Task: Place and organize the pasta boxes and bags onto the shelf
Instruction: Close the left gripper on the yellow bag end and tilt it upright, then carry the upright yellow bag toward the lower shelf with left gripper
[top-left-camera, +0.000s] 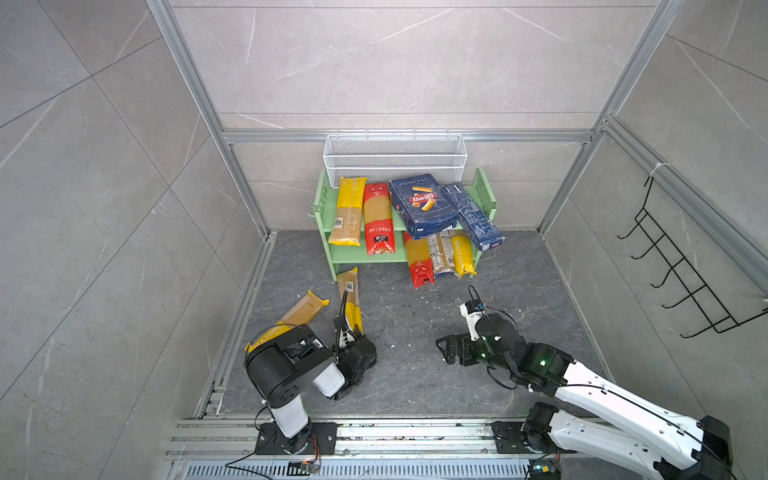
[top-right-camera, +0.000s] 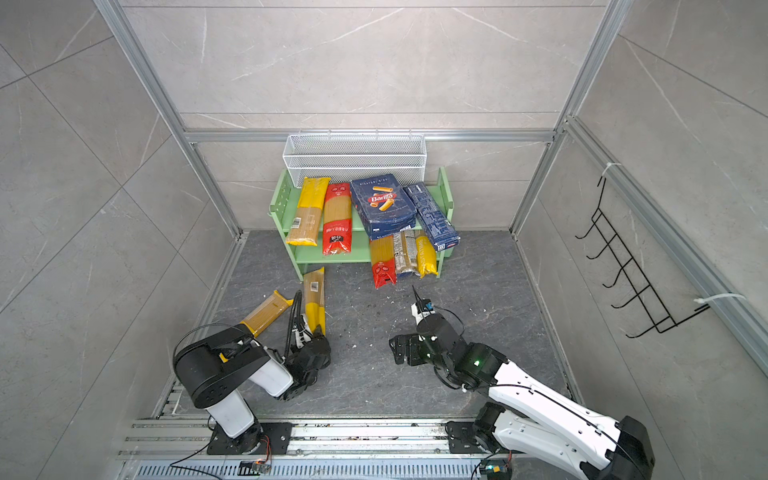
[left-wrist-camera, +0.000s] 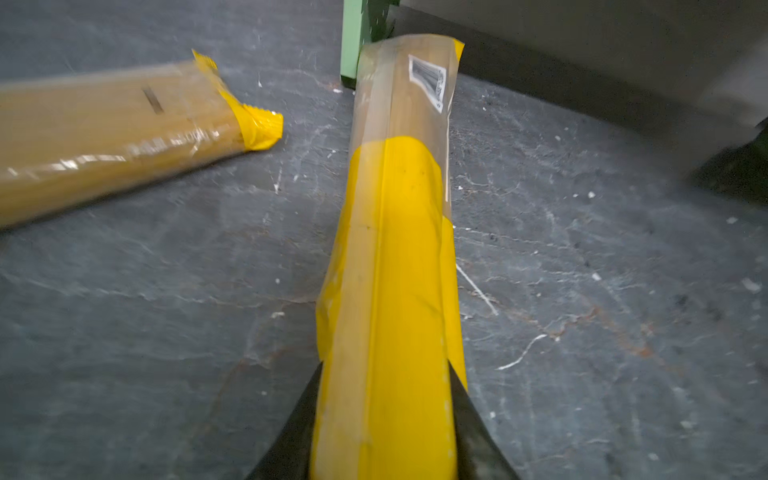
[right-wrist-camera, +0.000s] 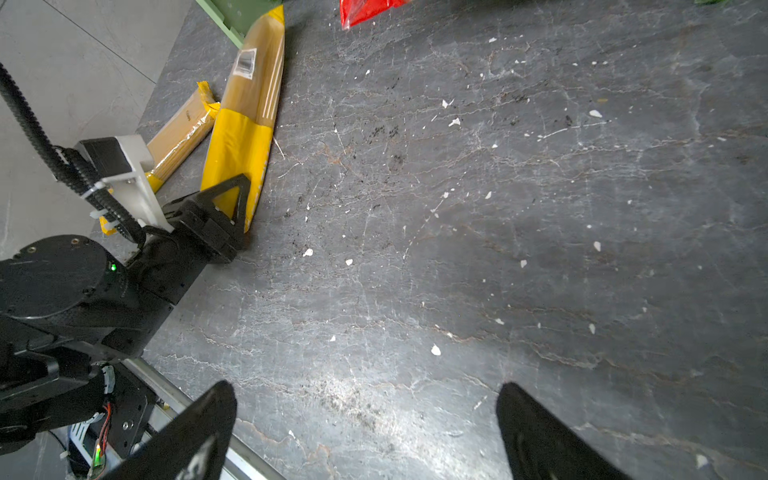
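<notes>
**Shelf** (top-left-camera: 361, 257): green, two tiers, mid back edge of the worktop (top-left-camera: 415, 374).

**Wide box** (top-left-camera: 424, 203): blue, "Barilla", "RIGATONI". It lies tilted on the upper tier, overhanging the front.

**Narrow box** (top-left-camera: 473, 216): blue, print too small to read. It slants off the upper tier's right front corner.

**Upper-tier bags**: yellow (top-left-camera: 348, 212) and red (top-left-camera: 377, 220). Both probably overhang because they are longer than the board is deep.

**Lower-tier bags**: red (top-left-camera: 419, 262), clear (top-left-camera: 442, 253) and yellow "PASTATIME" (top-left-camera: 461, 251), all poking out at the front.

**Loose bag** (top-left-camera: 303, 309): by the worktop's left edge, not yet shelved.

**Held bag** (left-wrist-camera: 395, 249): yellow band and barcode label, flat on the worktop, far end at the shelf's left front leg.

**Left fingers** (left-wrist-camera: 291, 436): clamped on the held bag's near end, probably to carry it lengthwise.

**Right fingers** (right-wrist-camera: 199, 436): apart over bare worktop, holding nothing.
</notes>
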